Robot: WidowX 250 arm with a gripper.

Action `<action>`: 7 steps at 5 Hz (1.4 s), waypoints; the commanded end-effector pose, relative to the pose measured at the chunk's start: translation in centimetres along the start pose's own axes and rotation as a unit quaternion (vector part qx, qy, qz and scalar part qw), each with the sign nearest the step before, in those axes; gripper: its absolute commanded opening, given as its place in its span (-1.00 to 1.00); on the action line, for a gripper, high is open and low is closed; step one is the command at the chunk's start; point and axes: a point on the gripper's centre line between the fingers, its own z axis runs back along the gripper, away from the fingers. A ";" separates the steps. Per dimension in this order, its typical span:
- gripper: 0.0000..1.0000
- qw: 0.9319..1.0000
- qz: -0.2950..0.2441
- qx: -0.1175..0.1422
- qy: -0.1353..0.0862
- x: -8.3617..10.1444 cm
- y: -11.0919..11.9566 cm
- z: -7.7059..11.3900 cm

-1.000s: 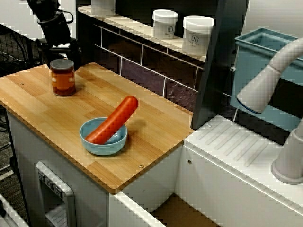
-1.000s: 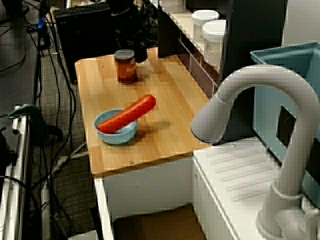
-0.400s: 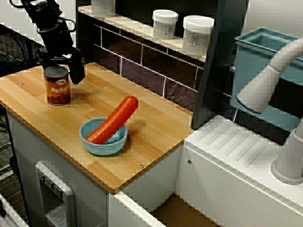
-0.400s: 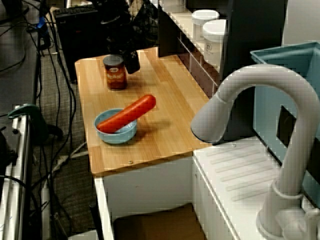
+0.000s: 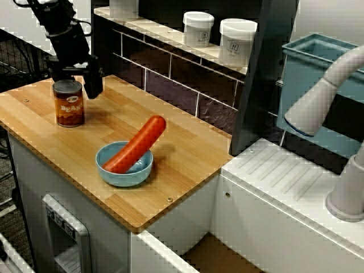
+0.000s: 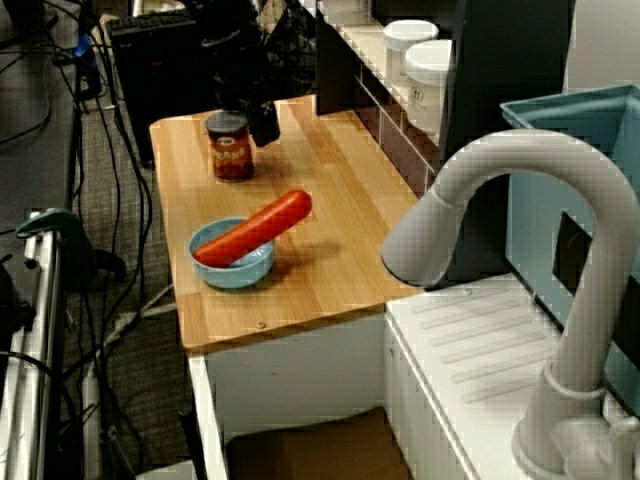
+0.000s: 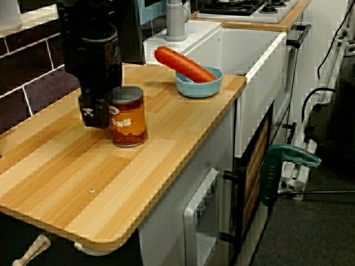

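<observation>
Arm reaches in from the far left. Gripper (image 5: pixel 75 78) is low, jaws apart and holding nothing, with the fingers just beside the can (image 5: pixel 69 105) on its far side. Can is upright at the left end of the counter (image 5: pixel 170 165), close to the near edge. Bare wood runs right to the bowl (image 5: pixel 126 172) holding the sausage (image 5: pixel 139 143). Against a second ago, the can stands further left and nearer.

Can (image 5: pixel 69 103) x1. Sausage (image 5: pixel 136 144) x1. Blue bowl (image 5: pixel 128 177) x1. White jars (image 5: pixel 237 41) on shelf (image 5: pixel 165 35): x2 whole, plus 3rd jar (image 5: pixel 123 7) cut off by frame top, so 3 approx. Faucet (image 5: pixel 324 91) x1. Teal tub (image 5: pixel 310 62) x1. Wood counter (image 5: pixel 187 153) x1. Green clamp (image 7: pixel 288 158) x1, seen in two views.
</observation>
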 end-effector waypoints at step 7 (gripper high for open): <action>1.00 0.971 -0.224 -0.077 0.007 -5.5 3.9 6.8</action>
